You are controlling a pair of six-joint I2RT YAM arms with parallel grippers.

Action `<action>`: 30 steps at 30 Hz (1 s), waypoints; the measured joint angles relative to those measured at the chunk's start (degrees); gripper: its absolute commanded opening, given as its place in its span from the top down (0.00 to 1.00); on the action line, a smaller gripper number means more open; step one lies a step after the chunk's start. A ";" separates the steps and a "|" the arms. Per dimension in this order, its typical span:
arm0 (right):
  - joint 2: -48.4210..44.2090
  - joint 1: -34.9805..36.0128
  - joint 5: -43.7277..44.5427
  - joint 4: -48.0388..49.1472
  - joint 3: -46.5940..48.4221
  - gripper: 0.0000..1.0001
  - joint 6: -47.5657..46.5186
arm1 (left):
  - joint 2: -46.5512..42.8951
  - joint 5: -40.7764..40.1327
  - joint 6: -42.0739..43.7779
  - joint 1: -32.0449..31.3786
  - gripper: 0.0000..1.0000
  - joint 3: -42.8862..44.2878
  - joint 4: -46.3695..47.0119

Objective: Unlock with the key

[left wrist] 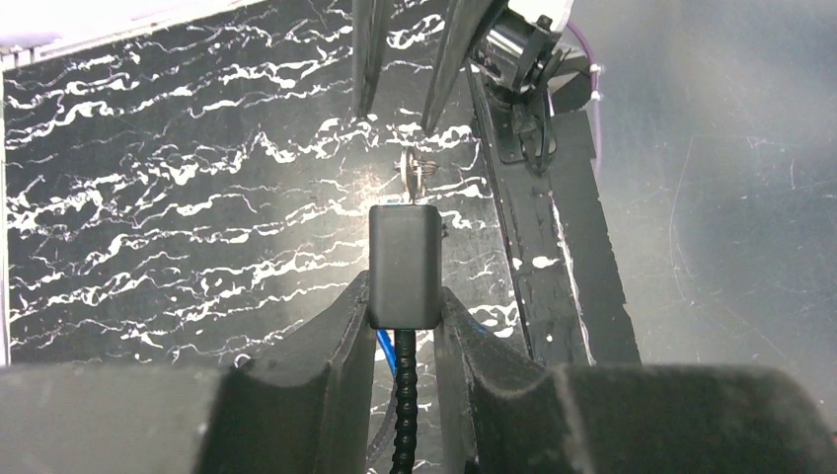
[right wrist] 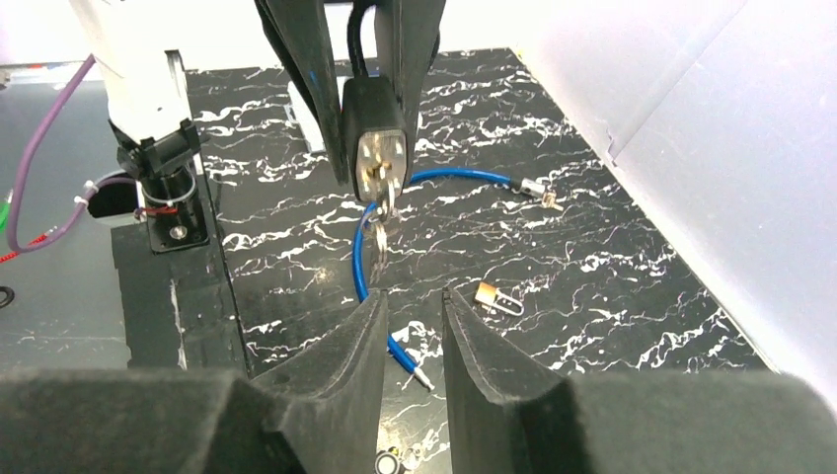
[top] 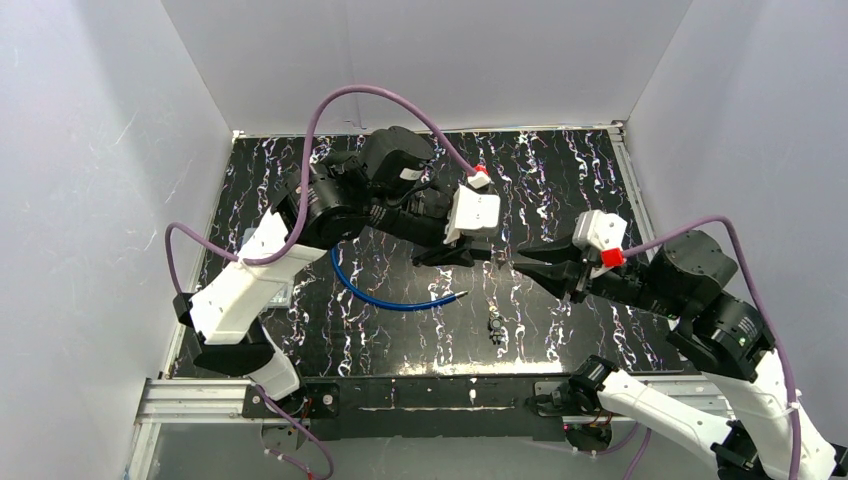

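Note:
A black lock body [left wrist: 404, 265] with a ribbed black cable below it is held above the table, and my left gripper [left wrist: 403, 291] is shut on its sides. The key [right wrist: 380, 212] sticks out of the lock's [right wrist: 374, 133] metal face with a ring hanging from it. My right gripper [right wrist: 414, 296] faces the key from a short way off, open, with nothing between its fingers. In the top view the left gripper [top: 470, 255] and right gripper [top: 522, 263] face each other with a gap between over the table's middle.
A blue cable [top: 385, 298] curves over the black marbled table [top: 560, 180], its metal-tipped ends loose [right wrist: 541, 191]. A small brass padlock [right wrist: 494, 296] lies on the table further off. A small dark item [top: 495, 324] lies near the front edge. White walls enclose three sides.

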 measured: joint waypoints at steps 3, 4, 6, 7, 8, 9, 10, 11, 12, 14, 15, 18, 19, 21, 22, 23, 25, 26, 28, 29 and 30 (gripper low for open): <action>-0.01 0.00 -0.60 0.35 1.19 0.65 0.08 | -0.78 -0.46 0.70 0.00 1.00 -2.01 0.08; -0.01 0.00 -0.98 0.38 1.43 0.65 0.16 | -0.80 -0.68 0.92 0.00 1.00 -2.17 0.09; 0.01 0.00 -1.85 0.83 1.51 0.65 0.61 | -0.81 -0.96 1.18 0.00 1.00 -2.27 0.29; 0.08 0.00 -2.36 1.02 1.53 0.66 0.95 | -0.81 -1.05 1.36 0.00 1.00 -2.27 0.41; 0.20 0.00 -2.95 1.32 1.53 0.66 1.27 | -0.81 -1.14 1.45 0.00 1.00 -2.27 0.48; 0.41 0.00 -3.52 1.71 1.53 0.66 1.58 | -0.81 -1.19 1.50 0.00 1.00 -2.27 0.70; 0.83 0.00 -4.51 2.37 1.55 0.67 2.35 | -0.81 -1.19 1.52 0.00 1.00 -2.27 0.77; 0.95 0.00 -4.65 2.50 1.55 0.67 2.49 | -0.81 -1.19 1.58 0.00 1.00 -2.27 0.94; 1.24 0.00 -5.02 2.89 1.54 0.68 2.82 | -0.81 -1.19 1.63 0.00 1.00 -2.27 1.08; 1.87 0.00 -5.79 3.91 1.51 0.69 3.66 | -0.81 -1.21 1.67 0.00 1.00 -2.27 1.29; 2.09 0.00 -6.01 4.45 1.47 0.70 4.06 | -0.81 -1.21 1.70 0.00 1.00 -2.29 1.28; 2.56 0.00 -6.29 5.54 1.45 0.73 4.93 | -0.81 -1.23 1.84 0.00 1.00 -2.30 1.32; 2.66 0.00 -6.33 5.92 1.45 0.74 5.18 | -0.81 -1.23 1.87 0.00 1.00 -2.31 1.37; 2.86 0.00 -6.32 6.52 1.45 0.76 5.57 | -0.81 -1.23 1.89 0.00 1.00 -2.34 1.43; 3.05 0.00 -6.28 6.64 1.45 0.77 5.67 | -0.81 -1.31 1.91 0.00 1.00 -2.36 1.41; 3.29 0.00 -6.26 6.78 1.45 0.78 5.68 | -0.81 -1.41 1.92 0.00 1.00 -2.38 1.37; 3.70 0.00 -6.06 6.84 1.45 0.79 5.68 | -0.81 -1.75 1.92 0.00 1.00 -2.38 1.16; 3.93 -0.02 -5.96 6.83 1.45 0.80 5.65 | -0.81 -2.01 1.92 0.00 1.00 -2.38 1.00; 4.44 0.00 -5.58 6.78 1.45 0.82 5.51 | -0.81 -2.58 1.92 0.02 1.00 -2.38 0.55; 4.68 0.00 -5.33 6.77 1.45 0.82 5.41 | -0.81 -2.73 1.92 0.06 1.00 -2.38 0.34; 4.91 0.00 -5.06 6.65 1.45 0.82 5.35 | -0.81 -2.68 1.92 0.07 1.00 -2.38 0.38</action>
